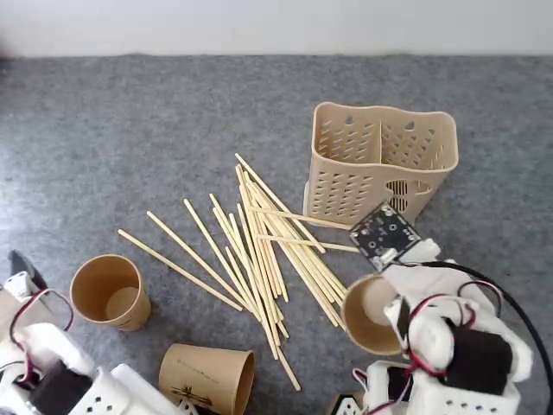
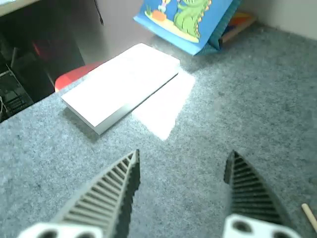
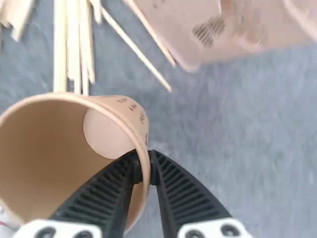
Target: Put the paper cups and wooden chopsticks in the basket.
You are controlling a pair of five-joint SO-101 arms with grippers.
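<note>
Gripping a cup (image 3: 59, 148) by its rim, the right end effector (image 3: 142, 159) is clenched, beside the scattered chopsticks (image 1: 259, 246) and near the basket (image 1: 380, 160). An upright cup (image 1: 108, 292) and a tipped cup (image 1: 207, 376) lie on the near side of the chopsticks. The left end effector (image 2: 184, 156) hangs released above the tabletop (image 1: 130, 130).

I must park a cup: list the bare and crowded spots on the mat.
Bare: the wide stretch of mat beyond the upright cup and left of the chopsticks; also the strip right of the basket. Crowded: between chopsticks and basket, where the right gripper holds a second cup.
</note>
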